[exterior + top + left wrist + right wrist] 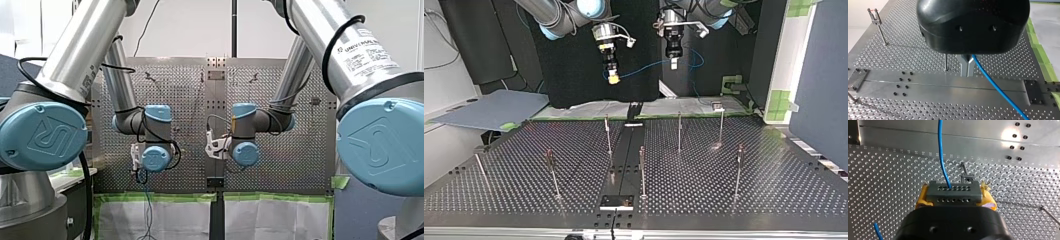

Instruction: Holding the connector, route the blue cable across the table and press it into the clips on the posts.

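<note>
Right wrist view shows the connector (953,193), a grey block with two rows of small holes, clamped between the yellow pads (988,199) of my right gripper (954,195). The cable (941,152), blue and thin, leaves the connector's upper row and runs straight ahead over the table (885,170). A second bit of blue cable shows beside the gripper's body.

From the top view, both grippers hang in the air behind the table's far edge, well above the posts (679,131). The cable sags in a shallow arc from the connector across to my left gripper (967,68), then loops loosely behind it. It touches no post.

In the left wrist view, the metal fingers (963,67) are pressed together, pinching the cable near their base. From there the cable slants away over the table, clear of its surface.

Seven thin posts stand upright and well apart on the perforated table, each with a small clip (873,15) at its top. None of the clips holds any cable. A smooth metal strip (624,155) runs down the table's middle.
</note>
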